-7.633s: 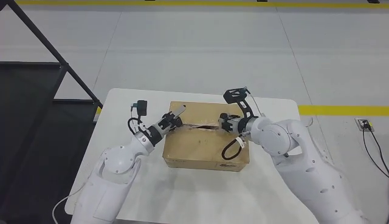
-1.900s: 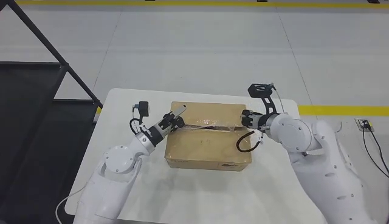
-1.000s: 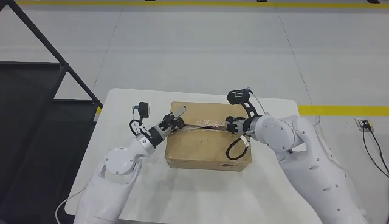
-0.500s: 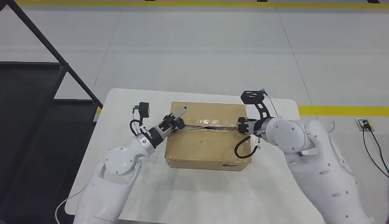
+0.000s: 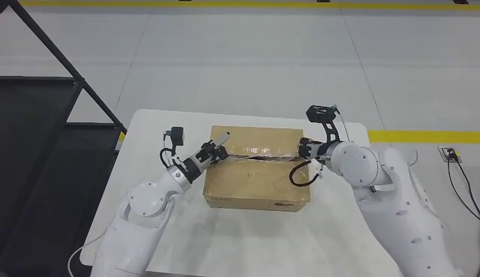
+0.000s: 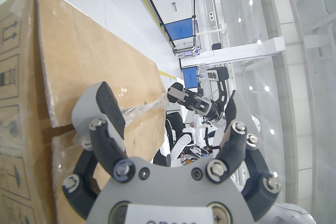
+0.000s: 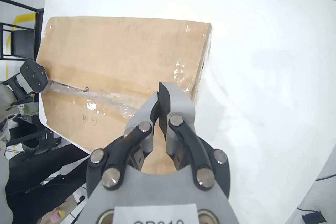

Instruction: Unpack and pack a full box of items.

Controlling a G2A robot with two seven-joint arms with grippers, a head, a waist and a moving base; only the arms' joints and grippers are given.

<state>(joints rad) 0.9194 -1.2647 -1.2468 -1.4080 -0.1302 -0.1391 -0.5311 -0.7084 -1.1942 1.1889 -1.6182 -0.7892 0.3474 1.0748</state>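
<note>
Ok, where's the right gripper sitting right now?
In the top view the right gripper is at the right end of the cardboard box, shut on the tape along its top seam, opposite the left gripper.

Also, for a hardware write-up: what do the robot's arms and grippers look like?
The left arm and right arm have glossy white rounded shells; a black cable loops at the right wrist. The left gripper and right gripper share grey screwed base plates, black linkage bars, pale grey fingers, black textured pads.
</note>
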